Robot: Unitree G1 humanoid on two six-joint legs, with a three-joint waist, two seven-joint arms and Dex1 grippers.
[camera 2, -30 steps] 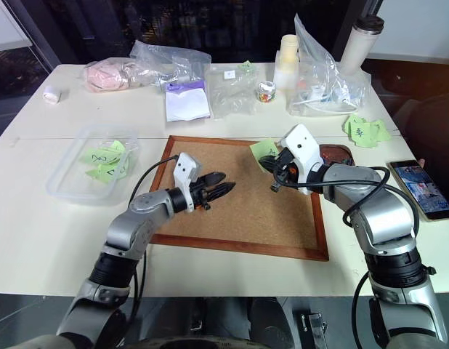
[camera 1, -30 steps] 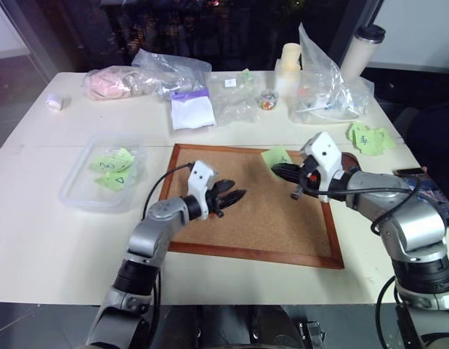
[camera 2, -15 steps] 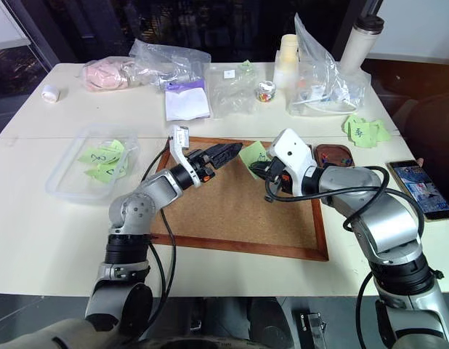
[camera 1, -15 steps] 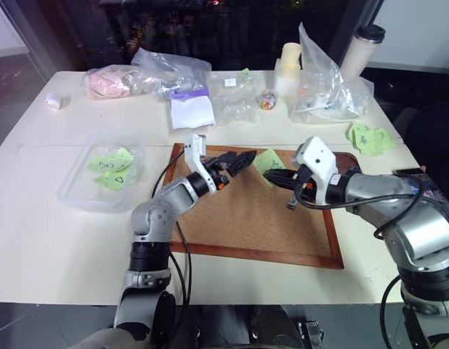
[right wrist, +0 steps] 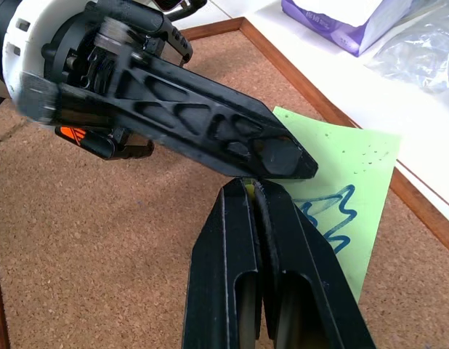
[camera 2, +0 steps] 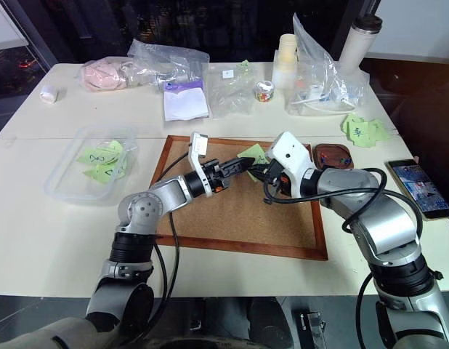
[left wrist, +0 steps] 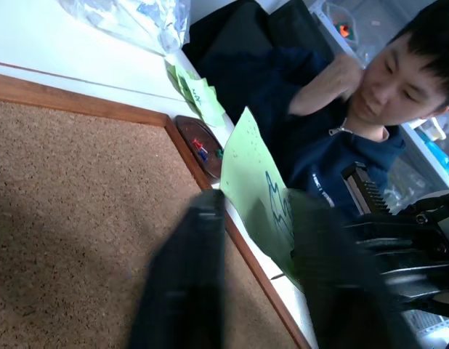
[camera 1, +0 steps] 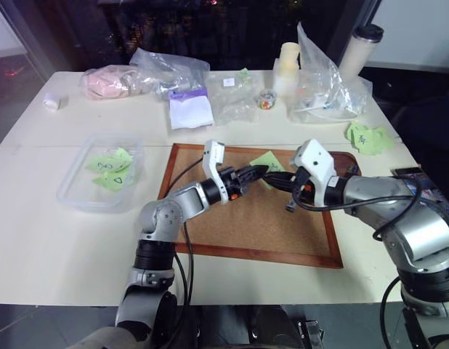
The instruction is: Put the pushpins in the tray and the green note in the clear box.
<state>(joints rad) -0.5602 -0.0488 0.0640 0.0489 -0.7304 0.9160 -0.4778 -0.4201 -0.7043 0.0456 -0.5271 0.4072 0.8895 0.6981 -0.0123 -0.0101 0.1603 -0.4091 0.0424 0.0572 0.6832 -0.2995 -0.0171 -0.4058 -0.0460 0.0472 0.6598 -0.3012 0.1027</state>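
Note:
The green note point(camera 1: 267, 160), pale green with a blue scribble, is held up over the far edge of the cork board. My right gripper point(right wrist: 253, 187) is shut on one of its edges. My left gripper point(camera 1: 259, 171) has come in from the left and is closing on the same note point(right wrist: 341, 182), tip to tip with the right one. In the left wrist view its blurred fingers point(left wrist: 192, 276) flank the note's edge. The dark brown tray point(camera 2: 333, 155) lies just right of the board with tiny pushpins point(left wrist: 201, 149) in it. The clear box point(camera 1: 101, 171) sits at the left, holding green notes.
The cork board point(camera 1: 246, 225) lies under both grippers. Clear plastic bags, a purple-and-white packet point(camera 1: 189, 109), cups and a small jar of coloured bits point(camera 1: 266, 102) line the far side. More green notes point(camera 1: 368, 137) and a phone point(camera 2: 421, 189) lie at the right. A person point(left wrist: 370, 87) sits beyond the table.
My left gripper swung right and up across the board to the note, rolled, and began to close from about half open. My right gripper drew the note slightly left, then held still.

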